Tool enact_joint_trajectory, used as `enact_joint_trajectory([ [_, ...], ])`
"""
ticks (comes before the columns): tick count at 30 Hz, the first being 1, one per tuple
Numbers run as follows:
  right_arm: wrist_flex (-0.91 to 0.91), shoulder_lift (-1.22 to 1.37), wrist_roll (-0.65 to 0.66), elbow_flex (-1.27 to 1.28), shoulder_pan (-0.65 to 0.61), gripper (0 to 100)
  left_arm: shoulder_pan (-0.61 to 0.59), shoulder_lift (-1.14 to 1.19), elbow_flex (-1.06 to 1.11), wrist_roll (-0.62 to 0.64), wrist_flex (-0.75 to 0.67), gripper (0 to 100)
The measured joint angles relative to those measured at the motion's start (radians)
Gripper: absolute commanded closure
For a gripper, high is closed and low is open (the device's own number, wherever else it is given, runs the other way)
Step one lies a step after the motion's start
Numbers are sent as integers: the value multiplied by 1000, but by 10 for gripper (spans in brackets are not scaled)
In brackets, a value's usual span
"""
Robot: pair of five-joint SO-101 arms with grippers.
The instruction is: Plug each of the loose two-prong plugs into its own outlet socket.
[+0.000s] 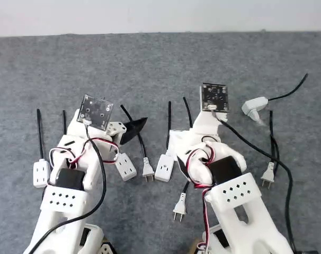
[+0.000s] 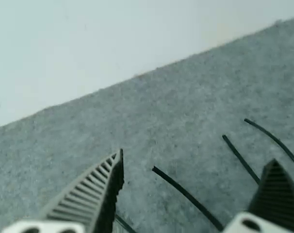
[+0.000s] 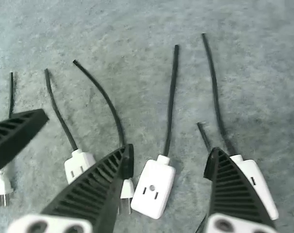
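Several white outlet sockets and two-prong plugs on short black cords lie on the grey carpet. In the high view one socket [image 1: 164, 166] lies between the arms, with a plug [image 1: 148, 169] and another socket [image 1: 126, 165] just left of it. Loose plugs lie at the front centre [image 1: 179, 207] and at the right [image 1: 267, 176]. My right gripper [image 3: 170, 150] is open and low over a socket [image 3: 153, 189], with a plug [image 3: 125, 189] beside one finger. My left gripper [image 2: 195, 158] is open, holds nothing and points over black cords on the carpet; its black finger [image 1: 133, 129] shows in the high view.
A socket [image 1: 40, 173] lies at the far left, and a white cord end [image 1: 254, 106] lies on its side at the back right. Both arms [image 1: 224, 174] are folded low over the cords. A pale wall [image 2: 113, 39] borders the carpet at the back.
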Motion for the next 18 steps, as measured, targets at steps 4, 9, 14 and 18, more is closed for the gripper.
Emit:
enact_joint_trajectory([
  [4, 0, 0, 0, 0, -3, 749, 0, 0, -6, 0, 98, 589],
  [9, 68, 0, 0, 0, -11, 638, -48, 0, -6, 0, 207, 589],
  [14, 158, 0, -92, 0, -23, 449, -129, 0, -6, 68, 242, 589],
  [18, 186, 3, -169, -2, -78, 444, -141, 0, 8, 106, 226, 589],
])
